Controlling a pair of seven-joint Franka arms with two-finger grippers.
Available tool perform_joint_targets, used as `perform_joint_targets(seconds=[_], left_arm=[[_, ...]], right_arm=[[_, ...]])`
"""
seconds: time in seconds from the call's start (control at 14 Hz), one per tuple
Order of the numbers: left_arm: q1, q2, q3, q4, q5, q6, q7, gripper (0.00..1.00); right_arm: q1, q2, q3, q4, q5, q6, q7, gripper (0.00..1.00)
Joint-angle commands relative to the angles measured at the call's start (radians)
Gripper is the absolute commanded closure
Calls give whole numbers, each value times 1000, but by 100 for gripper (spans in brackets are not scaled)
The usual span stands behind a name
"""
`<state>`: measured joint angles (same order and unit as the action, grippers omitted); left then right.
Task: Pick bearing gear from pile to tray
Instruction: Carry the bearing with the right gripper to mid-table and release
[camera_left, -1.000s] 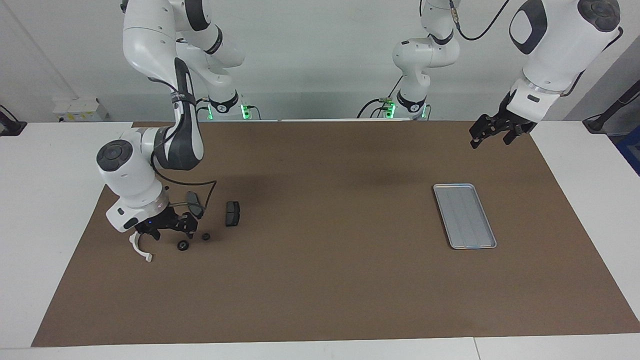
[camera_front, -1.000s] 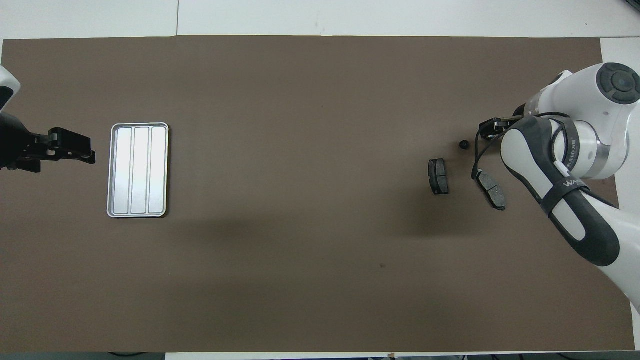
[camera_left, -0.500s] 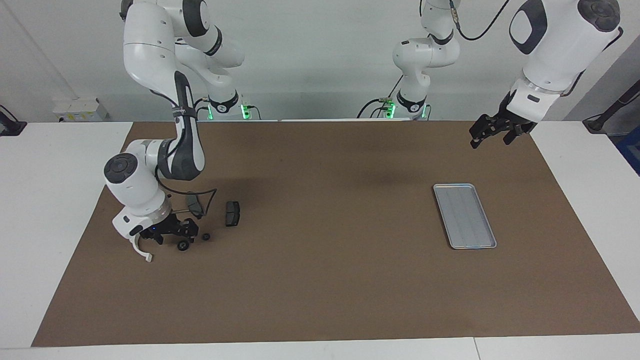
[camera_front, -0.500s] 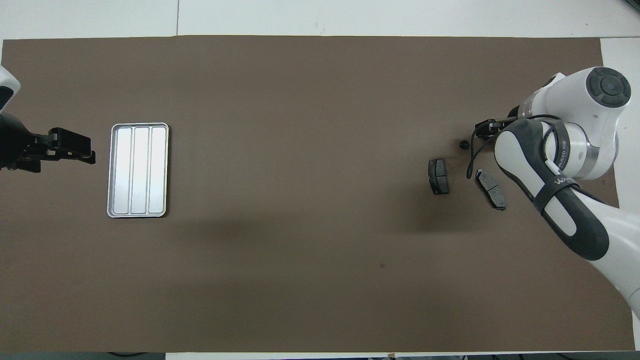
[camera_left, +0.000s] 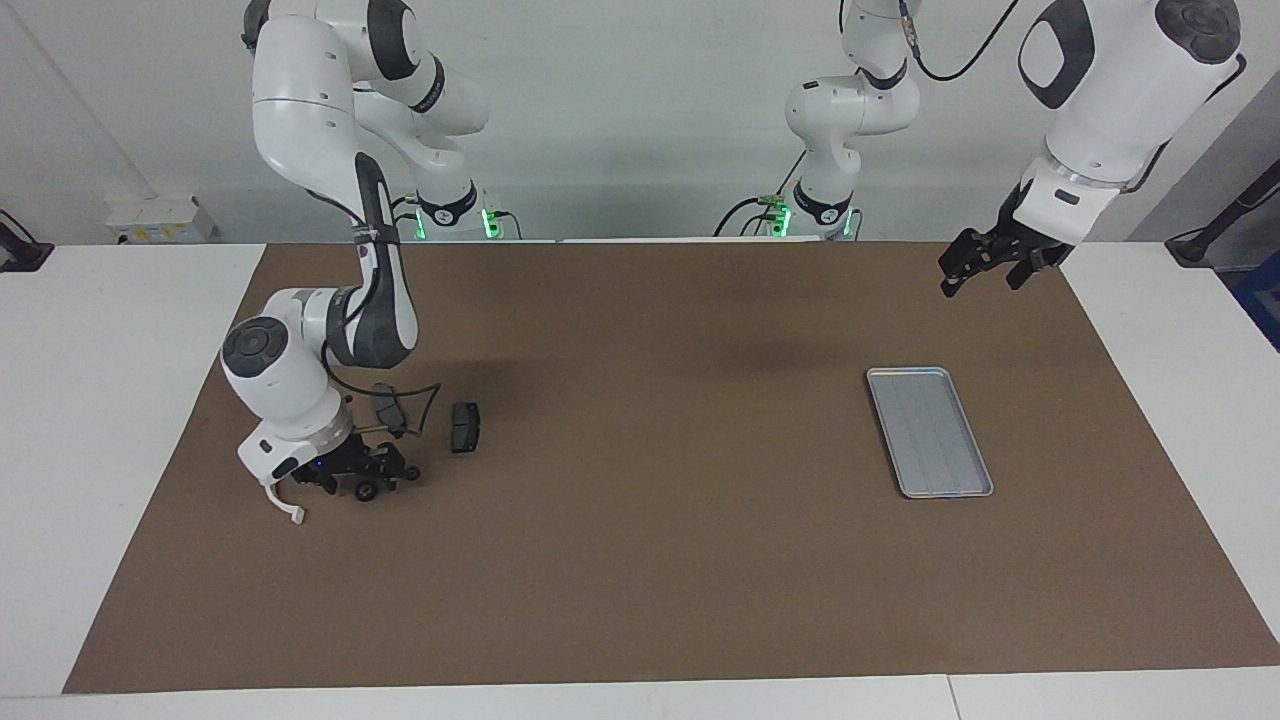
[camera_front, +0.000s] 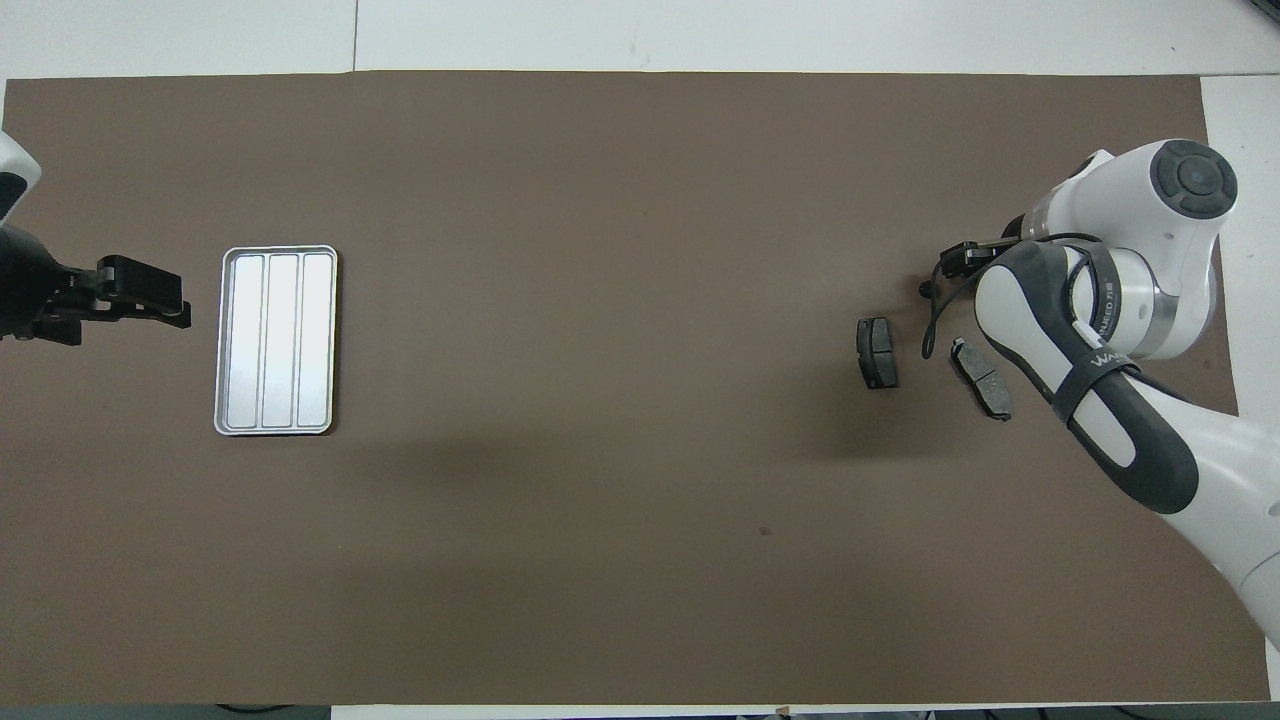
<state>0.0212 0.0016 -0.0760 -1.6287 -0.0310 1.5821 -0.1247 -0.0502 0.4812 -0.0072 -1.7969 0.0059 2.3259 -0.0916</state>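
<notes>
Black small round wheel-like bearing gears (camera_left: 367, 490) – two visible, at the right gripper (camera_left: 372, 472), its jaws' state unclear, two dark grey plates (camera_left: 465, 427) beside, one silver ribbed tray (camera_left: 929, 432), left gripper (camera_left: 982, 262) open, waiting.

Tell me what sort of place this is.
Most likely a robotics lab. Two white arms are mounted at a white table covered by a brown mat. A small metal tray and loose brake-pad-like plates lie on the mat, against a bare wall.

Table (camera_left: 100, 400), white, under brown mat (camera_left: 650, 560). On mat: tray (camera_left: 930, 432) toward left arm's end; two plates (camera_left: 464, 427), white bracket (camera_left: 283, 505), black round pieces (camera_left: 367, 490) toward right arm's end.
</notes>
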Motion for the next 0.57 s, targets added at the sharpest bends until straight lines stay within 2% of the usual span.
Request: perform_joint_targets(seconds=[0.0, 0.07, 0.14, 0.29, 0.5], left_arm=[[5, -12, -4, -8, 5, 4, 7, 0], [5, -12, -4, -8, 5, 4, 7, 0], [5, -12, -4, -8, 5, 4, 7, 0], [5, -12, -4, -8, 5, 4, 7, 0], [3, -12, -4, -8, 5, 4, 7, 0]], right_arm=[[-5, 0, 4, -9, 19, 24, -22, 57], [-5, 0, 4, -7, 19, 23, -22, 81], [-5, -1, 4, -2, 17, 14, -22, 100], [-2, -33, 4, 7, 17, -23, -20, 100], [15, -101, 10, 109, 17, -213, 9, 100]])
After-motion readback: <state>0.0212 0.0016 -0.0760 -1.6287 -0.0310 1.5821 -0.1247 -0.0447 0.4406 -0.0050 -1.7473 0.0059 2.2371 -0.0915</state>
